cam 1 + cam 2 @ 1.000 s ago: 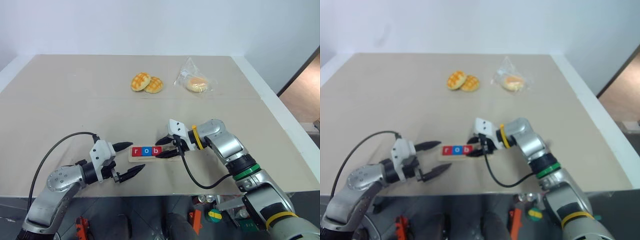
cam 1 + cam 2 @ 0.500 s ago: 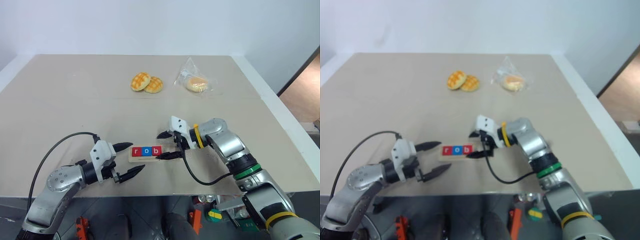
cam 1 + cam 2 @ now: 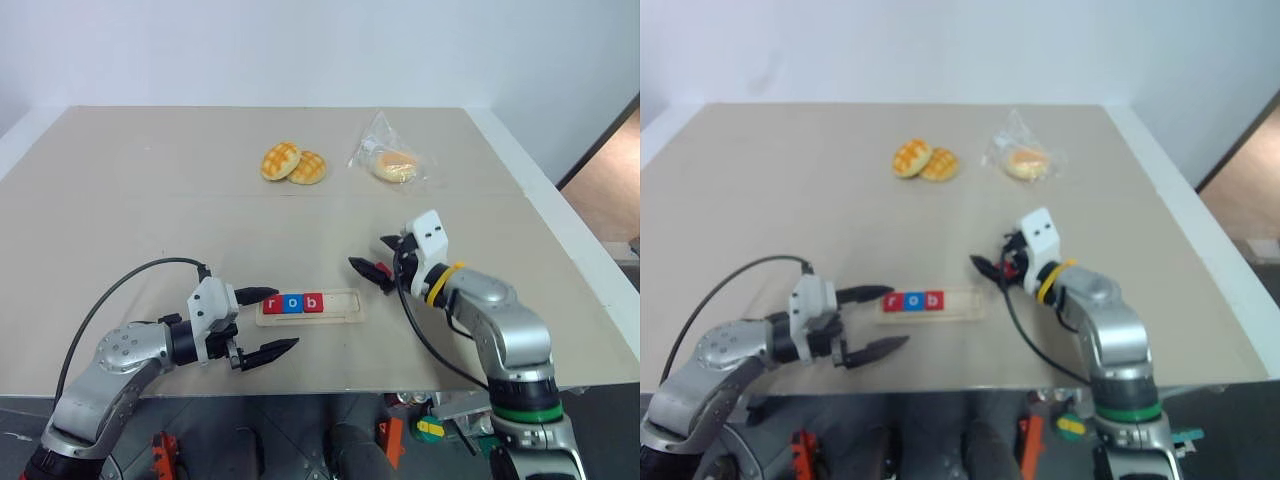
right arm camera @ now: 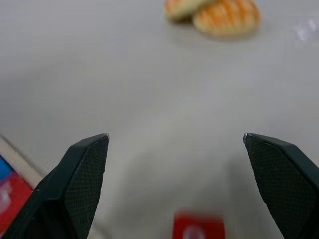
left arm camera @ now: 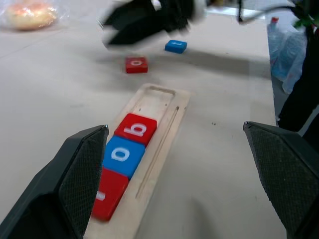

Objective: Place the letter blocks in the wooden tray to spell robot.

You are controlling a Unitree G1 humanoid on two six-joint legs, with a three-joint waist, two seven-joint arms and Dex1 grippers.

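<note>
- Left eye view: the wooden tray (image 3: 311, 305) lay on the bench (image 3: 150, 220) near the front edge, holding three letter blocks (image 3: 292, 302) in its left part — red r, blue o, red b, side by side. The tray's right part was bare.
- The left gripper (image 3: 268, 321) sat just left of the tray, fingers spread wide, one tip near the tray's left end, the other nearer the bench's front edge. Nothing between them.
- The right gripper (image 3: 377, 262) hung right of the tray and apart from it, pointing leftward, fingers parted and holding nothing. A speck of red showed right by its fingers — too small to tell whether it was a block.
- Two waffle-patterned buns (image 3: 294, 164) lay touching far back on the bench; a bagged bun (image 3: 391, 163) lay to their right.
- Right eye view: same layout; tray (image 3: 930, 303) with r, o, b, both grippers empty.
- Left wrist view: the tray (image 5: 154, 139) ran away from the camera between the wide-open fingers (image 5: 82, 169). Three blocks filled the near end. Beyond the tray's far end lay a loose red block (image 5: 136, 64) and a loose blue block (image 5: 176, 46), apart from each other, with the right gripper (image 5: 144, 20) blurred above them.
- Right wrist view: fingers (image 4: 79, 169) wide apart over bare bench; a red block (image 4: 198, 227) lay between them, untouched. The buns (image 4: 214, 12) showed beyond.
</note>
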